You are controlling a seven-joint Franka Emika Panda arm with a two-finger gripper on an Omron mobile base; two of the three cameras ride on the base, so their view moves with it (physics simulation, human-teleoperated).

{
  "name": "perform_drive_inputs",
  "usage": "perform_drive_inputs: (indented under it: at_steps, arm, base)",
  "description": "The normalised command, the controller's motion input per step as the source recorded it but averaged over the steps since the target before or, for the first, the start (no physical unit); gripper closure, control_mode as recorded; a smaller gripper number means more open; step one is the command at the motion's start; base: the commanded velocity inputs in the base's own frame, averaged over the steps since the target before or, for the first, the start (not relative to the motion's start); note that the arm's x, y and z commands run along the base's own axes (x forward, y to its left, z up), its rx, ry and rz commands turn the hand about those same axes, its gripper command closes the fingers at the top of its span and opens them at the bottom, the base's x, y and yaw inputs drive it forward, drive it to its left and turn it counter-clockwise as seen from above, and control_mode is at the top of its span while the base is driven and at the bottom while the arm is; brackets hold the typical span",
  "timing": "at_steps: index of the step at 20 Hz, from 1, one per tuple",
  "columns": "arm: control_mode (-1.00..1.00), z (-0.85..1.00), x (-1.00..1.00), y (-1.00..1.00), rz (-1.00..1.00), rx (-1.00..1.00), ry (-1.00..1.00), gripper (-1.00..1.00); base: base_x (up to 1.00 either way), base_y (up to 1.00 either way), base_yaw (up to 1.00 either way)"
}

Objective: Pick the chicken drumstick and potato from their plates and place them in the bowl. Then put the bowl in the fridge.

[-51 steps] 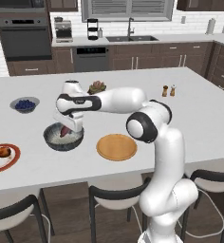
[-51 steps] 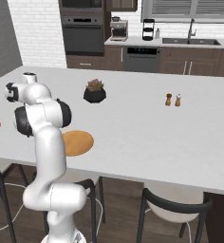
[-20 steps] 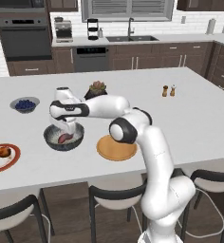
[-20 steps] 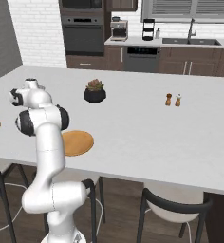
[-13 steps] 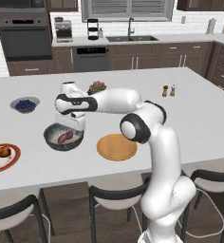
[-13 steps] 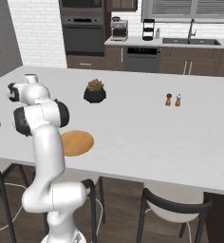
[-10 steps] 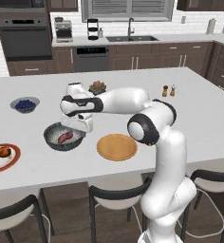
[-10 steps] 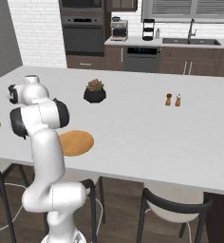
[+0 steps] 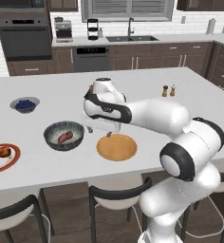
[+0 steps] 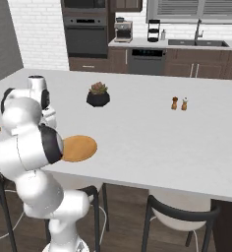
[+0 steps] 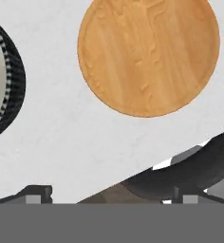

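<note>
- Our gripper [image 9: 103, 129] hangs with its jaws wide open and nothing between them, above bare surface [image 9: 147, 85] between the bowl [image 9: 63, 135] and the wooden plate [image 9: 116, 146].
- The potato [image 9: 65, 137] already lies in the bowl, so we judge the drumstick [image 9: 1, 152] to be what we fetch next.
- The drumstick rests on the red-rimmed plate [image 9: 3, 158], at the near left corner of the surface in the left base view; from the jaws it lies well apart, beyond the bowl, so the reach has to pass over or around the bowl.
- Its long axis runs roughly left to right in that view; which end is the thick one we cannot tell for sure.
- In the hand view the wooden plate [image 11: 148, 53] is bare and the bowl's dark rim [image 11: 9, 80] shows at the left edge.
- Further back on the surface stand a bowl of blueberries [image 9: 24, 104], a potted plant [image 10: 98, 95] and two shakers [image 9: 168, 90]; an oven [image 9: 22, 38] and a sink [image 9: 130, 38] line the back wall.
</note>
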Motion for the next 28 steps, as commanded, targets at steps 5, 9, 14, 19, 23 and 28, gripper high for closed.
perform_drive_inputs:
  at_steps: [5, 9, 14, 19, 23, 28]
  arm:
    - [-1.0, 0.42, -0.62, -0.89, 0.53, 0.03, -0.35, -1.0]
    - [-1.0, 0.18, -0.82, -0.81, 0.65, -0.06, -0.18, -1.0]
    - [-1.0, 0.21, -0.64, -0.75, 0.36, -0.02, -0.03, -1.0]
    - [-1.0, 0.3, -0.62, -0.48, 0.04, 0.01, -0.05, -1.0]
    - [-1.0, 0.13, -0.47, -0.01, 0.0, 0.0, -0.03, -1.0]
    - [-1.0, 0.17, -0.28, 0.11, -0.05, -0.01, -0.13, -1.0]
  base:
    - [0.0, 0.0, 0.0]
    - [0.0, 0.0, 0.0]
    - [0.0, 0.0, 0.0]
    - [0.0, 0.0, 0.0]
    - [0.0, 0.0, 0.0]
    - [0.0, 0.0, 0.0]
